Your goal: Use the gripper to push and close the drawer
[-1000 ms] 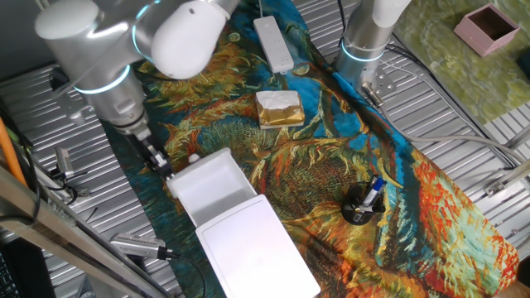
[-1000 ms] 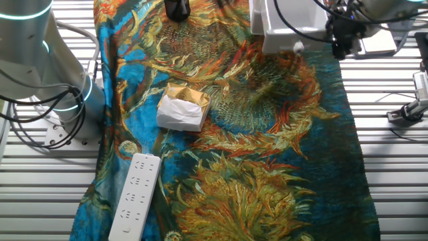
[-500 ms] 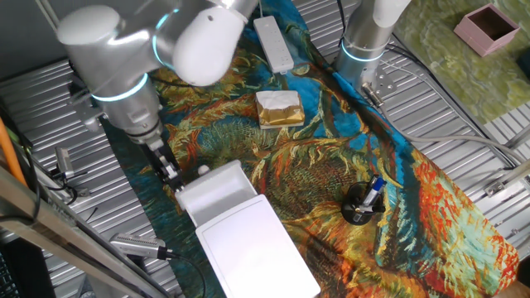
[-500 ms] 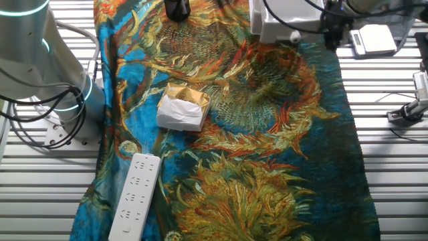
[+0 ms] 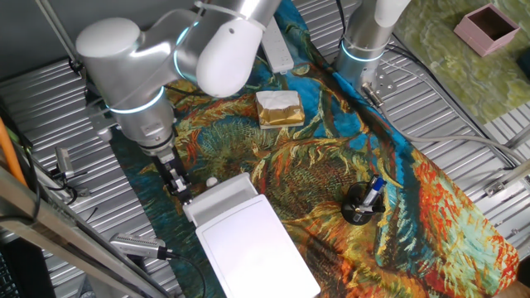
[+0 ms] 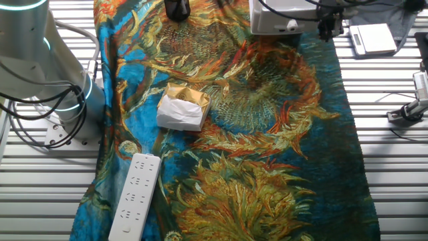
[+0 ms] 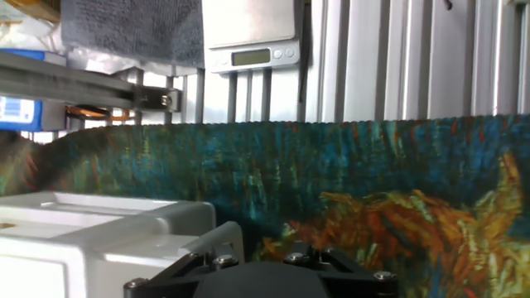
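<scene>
Your small black two-fingered gripper (image 5: pixel 178 184) sits at the front wall of the shallow white plastic drawer (image 5: pixel 222 192), at about ten o'clock from the flat-topped white box (image 5: pixel 252 247) it belongs to; the fingers are partly open; the silver-white arm with its cyan light ring (image 5: pixel 141 99) rises from the gripper toward twelve o'clock.

The drawer is nearly pushed home; only a short strip of its tray shows beyond the box's lid, and you can see nothing lying in that strip; in the other fixed view the drawer (image 6: pixel 277 24) shows at the top edge with the gripper (image 6: pixel 326 27) just to its three o'clock.

In the hand view the white box (image 7: pixel 99 236) fills the lower left corner, close beside the gripper's black body.

Farther out on the sunflower-patterned cloth (image 5: pixel 331 165) you have a small tan-and-white block (image 5: pixel 279 108) at one o'clock from the drawer, a white power strip (image 5: pixel 277 45) beyond it, and a black round holder (image 5: pixel 360 204) with a blue pen standing in it at three o'clock; a pink square open box (image 5: pixel 490 26) sits well apart at the far right.
</scene>
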Motion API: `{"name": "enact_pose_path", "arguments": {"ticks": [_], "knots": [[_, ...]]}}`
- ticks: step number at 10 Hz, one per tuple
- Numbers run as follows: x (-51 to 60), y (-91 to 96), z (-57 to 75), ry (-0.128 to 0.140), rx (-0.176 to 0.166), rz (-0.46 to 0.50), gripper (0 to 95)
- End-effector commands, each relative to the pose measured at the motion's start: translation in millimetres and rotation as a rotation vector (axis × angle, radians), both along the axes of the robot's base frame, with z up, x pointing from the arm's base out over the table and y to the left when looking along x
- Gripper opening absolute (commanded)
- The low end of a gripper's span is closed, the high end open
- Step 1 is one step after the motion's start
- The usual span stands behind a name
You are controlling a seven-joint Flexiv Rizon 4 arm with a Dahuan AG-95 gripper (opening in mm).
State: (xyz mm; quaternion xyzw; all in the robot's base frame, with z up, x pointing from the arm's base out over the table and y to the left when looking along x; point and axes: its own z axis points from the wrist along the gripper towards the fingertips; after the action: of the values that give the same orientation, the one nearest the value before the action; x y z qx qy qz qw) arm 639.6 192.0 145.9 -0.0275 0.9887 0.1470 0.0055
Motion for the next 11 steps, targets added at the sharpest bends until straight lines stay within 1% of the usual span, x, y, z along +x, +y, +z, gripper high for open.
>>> {"name": "enact_pose_path", "arguments": {"ticks": [1, 3, 4, 5, 6, 7, 8, 9, 10, 11], "knots": [[-0.3, 2.8, -0.2, -0.002, -0.001, -0.004, 38.0], [-0.4, 2.7, -0.1, -0.005, -0.007, 0.016, 38.0], [-1.7, 1.2, -0.7, -0.007, -0.047, 0.073, 38.0], [-4.0, -2.6, 0.1, -0.016, -0.076, 0.12, 19.0], [-5.3, -6.7, 1.3, -0.013, -0.091, 0.131, 19.0], [-5.3, -6.7, 1.3, -0.005, -0.126, 0.158, 19.0], [-5.3, -6.7, 1.3, -0.007, -0.128, 0.186, 0.0], [-5.3, -6.7, 1.3, -0.009, -0.13, 0.24, 0.0], [-5.3, -6.7, 1.3, -0.006, -0.131, 0.288, 0.0], [-5.3, -6.7, 1.3, -0.012, -0.131, 0.322, 0.0]]}}
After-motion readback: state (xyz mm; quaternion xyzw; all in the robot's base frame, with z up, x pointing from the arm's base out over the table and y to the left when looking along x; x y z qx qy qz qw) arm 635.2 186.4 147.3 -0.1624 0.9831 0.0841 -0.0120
